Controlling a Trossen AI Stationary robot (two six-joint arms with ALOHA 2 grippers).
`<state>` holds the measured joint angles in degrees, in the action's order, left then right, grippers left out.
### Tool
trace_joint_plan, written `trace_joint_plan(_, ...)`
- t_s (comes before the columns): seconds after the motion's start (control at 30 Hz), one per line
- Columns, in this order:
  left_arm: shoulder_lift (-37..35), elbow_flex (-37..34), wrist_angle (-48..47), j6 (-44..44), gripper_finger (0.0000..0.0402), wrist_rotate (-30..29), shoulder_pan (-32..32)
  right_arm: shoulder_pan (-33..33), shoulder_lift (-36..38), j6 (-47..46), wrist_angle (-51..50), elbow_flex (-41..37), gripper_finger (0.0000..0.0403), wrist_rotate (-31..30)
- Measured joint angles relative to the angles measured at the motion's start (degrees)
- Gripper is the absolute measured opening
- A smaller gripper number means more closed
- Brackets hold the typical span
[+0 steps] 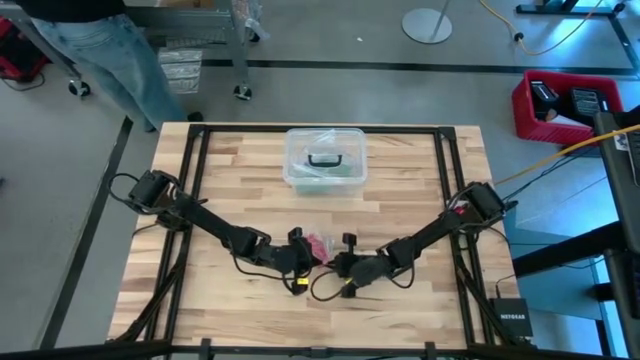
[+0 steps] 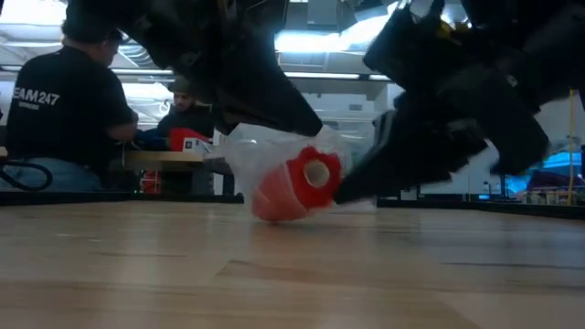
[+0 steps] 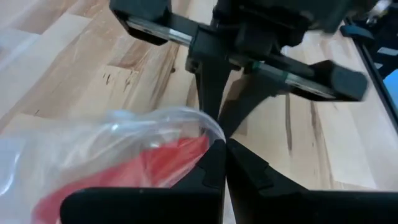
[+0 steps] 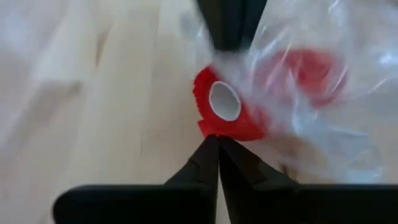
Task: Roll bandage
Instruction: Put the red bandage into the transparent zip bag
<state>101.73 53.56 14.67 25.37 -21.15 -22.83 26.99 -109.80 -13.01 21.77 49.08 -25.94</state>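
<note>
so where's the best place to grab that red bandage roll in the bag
Grip the open end of the bandage, the hollow-cored end sticking out of the clear plastic bag. That end faces the right gripper, whose fingers are shut at its red edge, so come in from that side. The rest is covered by slippery film, pinched by the shut left gripper.

Bright, even overhead light washes my table [image 1: 250, 180] pale, with soft shadows under my arms. Beyond my grippers, ceiling lights glare white. The bag [image 4: 311, 112] ahead of my right fingers is smeared, out of focus.
</note>
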Motion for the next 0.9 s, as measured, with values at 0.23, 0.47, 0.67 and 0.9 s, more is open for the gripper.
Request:
trace_joint_plan(0.23,-0.02,0.00,2.25,2.34,0.0002,-0.04,-0.17,-0.38,-0.05,-0.03,7.16,0.00,0.0008,-3.43)
trace_joint_plan(0.47,-0.04,0.00,3.14,3.40,0.0002,0.00,-0.22,-0.49,-3.99,-0.13,18.26,-0.02,0.0016,-3.53)
trace_joint_plan(0.67,-0.04,-0.02,6.65,3.99,0.0003,-0.82,-0.38,-0.31,-7.53,-2.71,28.45,-0.02,0.0004,-10.27)
trace_joint_plan(0.9,-0.17,-0.11,8.32,4.16,0.0002,-0.92,-0.79,-0.14,-8.87,-3.79,34.23,1.41,0.0012,-13.23)
